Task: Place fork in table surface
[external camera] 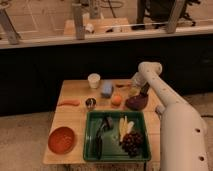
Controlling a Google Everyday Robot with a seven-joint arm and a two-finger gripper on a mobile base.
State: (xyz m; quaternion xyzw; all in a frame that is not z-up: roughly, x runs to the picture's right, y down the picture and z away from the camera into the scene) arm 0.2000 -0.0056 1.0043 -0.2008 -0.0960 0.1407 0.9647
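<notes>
The light-wood table surface [75,117] fills the middle of the camera view. My arm comes in from the lower right, arches over the table's right edge and bends down at the far right part of the table. The gripper [134,90] hangs just above and behind the purple bowl [137,103]. A thin orange-brown sliver, the fork [123,85], sticks out to the left of the gripper. I cannot tell whether it is held or lying on the wood.
A green tray [90,150] with dark-handled tools, yellow pieces and grapes sits at the front. A red bowl [61,140] is at front left. An orange stick [69,103], small metal cup [90,103], white cup [93,80], blue object [106,89] and orange fruit [116,100] stand behind.
</notes>
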